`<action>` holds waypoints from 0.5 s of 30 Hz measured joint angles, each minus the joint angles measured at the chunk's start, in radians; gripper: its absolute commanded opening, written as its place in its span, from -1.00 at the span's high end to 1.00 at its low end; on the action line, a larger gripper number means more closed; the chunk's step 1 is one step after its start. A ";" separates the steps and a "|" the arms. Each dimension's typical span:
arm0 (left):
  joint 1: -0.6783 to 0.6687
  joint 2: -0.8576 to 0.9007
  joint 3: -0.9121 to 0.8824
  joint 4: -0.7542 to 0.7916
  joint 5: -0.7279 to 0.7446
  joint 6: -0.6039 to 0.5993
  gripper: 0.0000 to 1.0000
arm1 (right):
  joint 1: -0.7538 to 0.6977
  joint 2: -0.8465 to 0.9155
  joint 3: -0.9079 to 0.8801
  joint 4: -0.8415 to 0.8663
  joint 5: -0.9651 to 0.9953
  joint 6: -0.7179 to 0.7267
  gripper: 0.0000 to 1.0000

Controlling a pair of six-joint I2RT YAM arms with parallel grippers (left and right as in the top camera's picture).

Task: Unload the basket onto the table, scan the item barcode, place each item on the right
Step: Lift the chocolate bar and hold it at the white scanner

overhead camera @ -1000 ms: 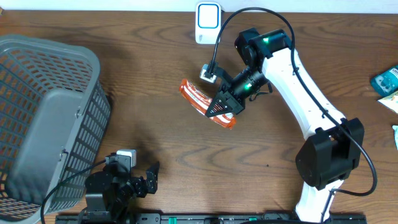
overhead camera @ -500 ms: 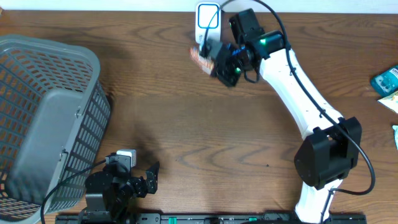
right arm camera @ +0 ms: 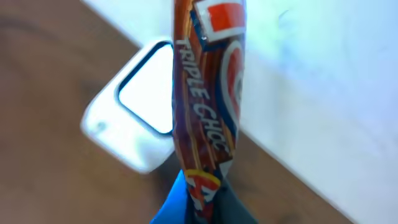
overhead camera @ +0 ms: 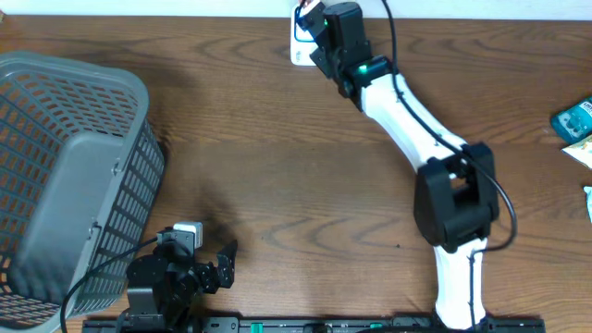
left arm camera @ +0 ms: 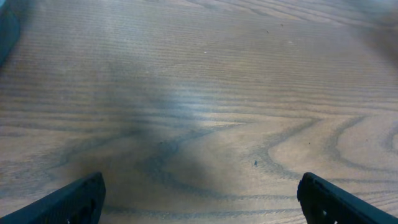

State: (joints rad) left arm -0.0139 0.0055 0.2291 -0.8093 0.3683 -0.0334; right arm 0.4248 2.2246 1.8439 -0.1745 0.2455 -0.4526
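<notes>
The right arm reaches across the wooden table to its far edge, and the right gripper is clamped tight on the lower end of a snack packet. In the right wrist view the packet stands upright and nearly edge-on between the fingers. It is red and brown, with the words "TRIPLE CHOC" running along its length. Just behind it, to the left in that view, lies the white scanner with its dark-framed window; whether the packet touches it cannot be told. From overhead the right gripper hangs over the scanner and hides most of it, and only a sliver of the red packet shows at the top of the frame. The left gripper sits low at the near edge of the table, close to the grey slatted basket that fills the left side. Its jaws are spread wide with nothing between them, and the left wrist view shows only bare wood between the two dark fingertips. A teal packet lies at the far right edge, well apart from both arms
</notes>
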 measured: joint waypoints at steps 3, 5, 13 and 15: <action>0.000 0.000 0.000 0.000 0.000 0.000 -0.96 | 0.000 0.042 0.000 0.094 0.062 -0.026 0.93; 0.000 0.000 0.000 0.000 0.000 0.000 -0.97 | 0.000 0.061 0.000 0.127 0.095 -0.039 0.95; 0.000 0.000 0.000 0.000 0.000 0.000 -0.97 | 0.000 0.074 0.000 0.120 0.122 -0.064 0.94; 0.000 0.000 0.000 0.000 0.000 0.000 -0.97 | 0.000 0.075 0.000 0.118 0.122 -0.069 0.94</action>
State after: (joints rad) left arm -0.0139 0.0055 0.2291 -0.8093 0.3683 -0.0338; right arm 0.4248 2.2993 1.8439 -0.0566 0.3676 -0.5220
